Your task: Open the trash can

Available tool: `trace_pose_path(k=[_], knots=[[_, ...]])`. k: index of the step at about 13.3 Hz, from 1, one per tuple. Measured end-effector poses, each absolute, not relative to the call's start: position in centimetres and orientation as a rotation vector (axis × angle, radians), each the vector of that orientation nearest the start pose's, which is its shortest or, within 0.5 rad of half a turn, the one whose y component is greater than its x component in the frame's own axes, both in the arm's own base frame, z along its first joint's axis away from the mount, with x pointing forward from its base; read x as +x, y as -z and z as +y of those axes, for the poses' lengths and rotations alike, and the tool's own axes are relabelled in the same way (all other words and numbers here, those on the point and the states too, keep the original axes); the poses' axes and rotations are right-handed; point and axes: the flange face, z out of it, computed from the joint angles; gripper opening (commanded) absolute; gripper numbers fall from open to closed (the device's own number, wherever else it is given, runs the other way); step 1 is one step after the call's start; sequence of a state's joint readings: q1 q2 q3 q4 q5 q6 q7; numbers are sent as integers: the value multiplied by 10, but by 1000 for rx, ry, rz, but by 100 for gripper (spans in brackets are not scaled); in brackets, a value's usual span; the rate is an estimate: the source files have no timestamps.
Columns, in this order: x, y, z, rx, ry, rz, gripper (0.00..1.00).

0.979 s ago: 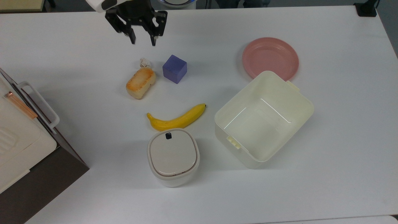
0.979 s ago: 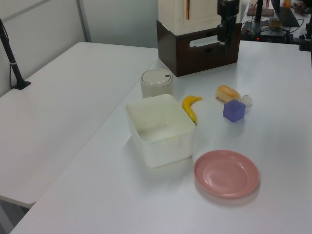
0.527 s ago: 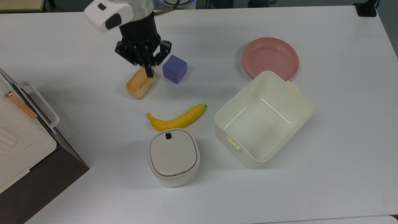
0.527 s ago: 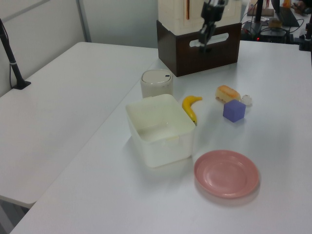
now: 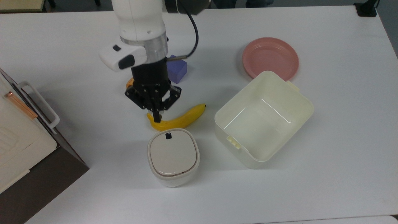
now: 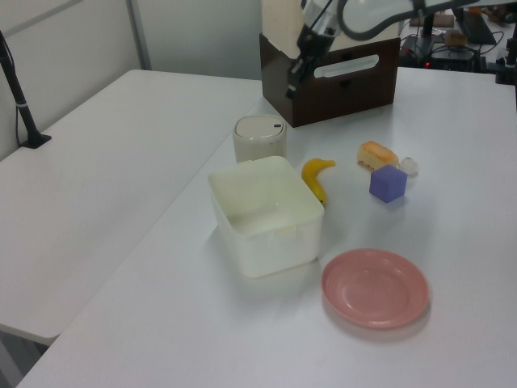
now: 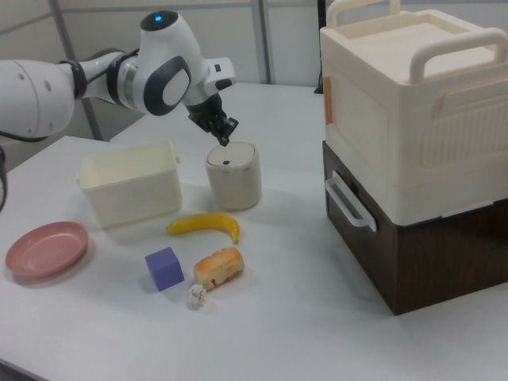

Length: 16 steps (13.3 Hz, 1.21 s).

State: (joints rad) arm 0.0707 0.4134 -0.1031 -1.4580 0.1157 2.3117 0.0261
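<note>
1. The trash can (image 5: 173, 157) stands on the white table (image 5: 326, 155) with its flat lid down and its small black button (image 5: 168, 135) at the rim on the side facing the banana (image 5: 177, 119).
2. The banana lies just beside the trash can; the cream tub (image 5: 263, 118) sits near the trash can on the top view's right.
3. The gripper (image 5: 157, 116) hangs above the banana end, short of the trash can, its fingers drawn together and holding nothing.
4. This looks like the approach step: the lid is not yet opened.
5. Next, the fingertip likely needs to line up over the button and press straight down.
</note>
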Motion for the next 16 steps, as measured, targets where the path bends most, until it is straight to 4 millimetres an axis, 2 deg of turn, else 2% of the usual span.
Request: trace_pose_path(k=[3,9,12,16], knots=[[732,-483,2,-2984,718,183,0],[738,-458,3,-2997,679,189,0],[743,-431,3,-3012,641,191,0],[747,-430,3,-3008,661,191,0]])
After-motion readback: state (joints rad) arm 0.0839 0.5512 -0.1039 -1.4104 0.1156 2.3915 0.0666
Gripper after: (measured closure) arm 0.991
